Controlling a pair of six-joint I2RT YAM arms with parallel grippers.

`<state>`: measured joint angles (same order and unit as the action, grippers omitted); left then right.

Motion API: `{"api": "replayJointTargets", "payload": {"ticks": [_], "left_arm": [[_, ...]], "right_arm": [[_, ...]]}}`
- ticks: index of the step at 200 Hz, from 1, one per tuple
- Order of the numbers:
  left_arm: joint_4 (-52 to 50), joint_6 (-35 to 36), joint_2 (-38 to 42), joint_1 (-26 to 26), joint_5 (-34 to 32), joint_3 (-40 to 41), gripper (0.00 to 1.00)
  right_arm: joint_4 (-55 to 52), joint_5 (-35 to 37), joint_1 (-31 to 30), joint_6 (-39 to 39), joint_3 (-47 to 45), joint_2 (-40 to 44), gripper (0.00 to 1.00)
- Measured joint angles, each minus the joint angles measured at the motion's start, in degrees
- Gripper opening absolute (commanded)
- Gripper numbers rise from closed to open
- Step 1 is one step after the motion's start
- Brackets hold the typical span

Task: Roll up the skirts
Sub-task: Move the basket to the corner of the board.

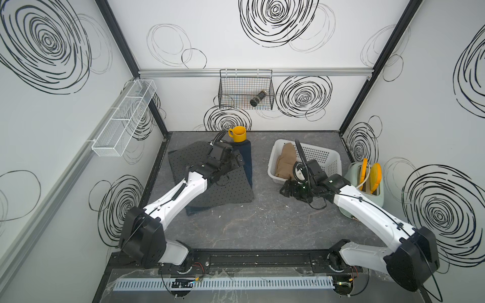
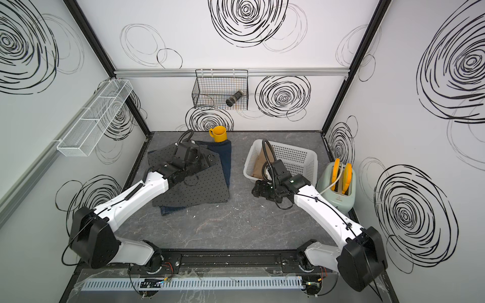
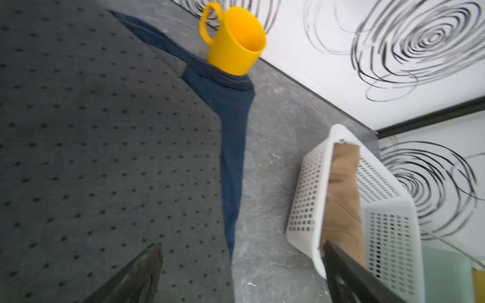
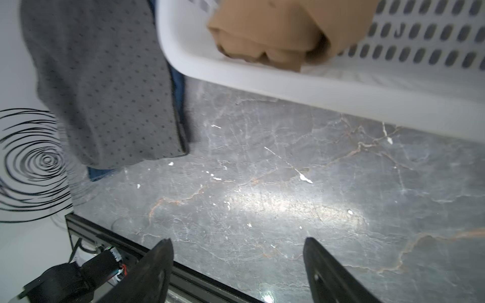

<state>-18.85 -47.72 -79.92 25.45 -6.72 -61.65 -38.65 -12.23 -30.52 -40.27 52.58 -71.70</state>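
grey dotted skirt [image 1: 231,189] lies flat, centre-left of frame in both top views. it sits on top of the denim skirt [image 1: 248,162], which only peeks out along its right edge & at the lower-left corner. tan skirt [image 1: 286,160] is bundled, looks rolled, inside the white basket [image 3: 307,189], right of centre. yellow mug [image 1: 238,133], upper middle of frame, stands on the denim's far edge.

left gripper [image 3: 241,246]: fingers spread wide, nothing btwn them, over the grey skirt's upper-right part; can't tell if it touches the cloth. right gripper [image 4: 237,241]: fingers apart too, nothing held, over bare table [image 1: 262,223] just below the basket.

handling, imo: all light, limp cloth, no stiffness. grey one is thin, so it'll wrinkle, and prob drag the denim under it since cloth grips cloth. denim is thicker & heavier, should hold a roll better. best grab on the grey = the hem at two corners of one edge, one gripper each, pinching the top layer only so the roll stays even. mug pins the denim, so a tug there could tip it.
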Motion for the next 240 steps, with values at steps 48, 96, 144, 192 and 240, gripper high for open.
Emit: {"api": "replayJointTargets", "payload": {"ticks": [48, 96, 144, 192, 240], "left_arm": [[-4.15, -0.26, 7.80, -9.31, 0.50, 15.32, 0.97], [-3.34, 2.45, 11.87, -12.63, 0.92, 17.97, 0.97], [-4.44, 5.27, 0.44, -3.85, -0.57, 12.26, 0.97], [-6.12, 8.35, -13.16, 4.59, -0.02, -0.24, 0.97], [-9.42, 9.09, -19.69, 7.98, -0.72, -3.56, 0.99]], "right_arm": [[3.96, 5.84, 3.34, -2.36, 5.57, -16.96, 0.85], [7.48, 11.02, 12.98, 0.11, 13.77, -24.83, 0.84], [10.86, 11.17, 20.11, 2.84, 24.46, -34.25, 0.84], [10.73, 13.77, 26.29, 5.95, 32.68, -41.57, 0.83], [8.24, 18.01, 30.71, 8.44, 33.66, -41.57, 0.81]]}}
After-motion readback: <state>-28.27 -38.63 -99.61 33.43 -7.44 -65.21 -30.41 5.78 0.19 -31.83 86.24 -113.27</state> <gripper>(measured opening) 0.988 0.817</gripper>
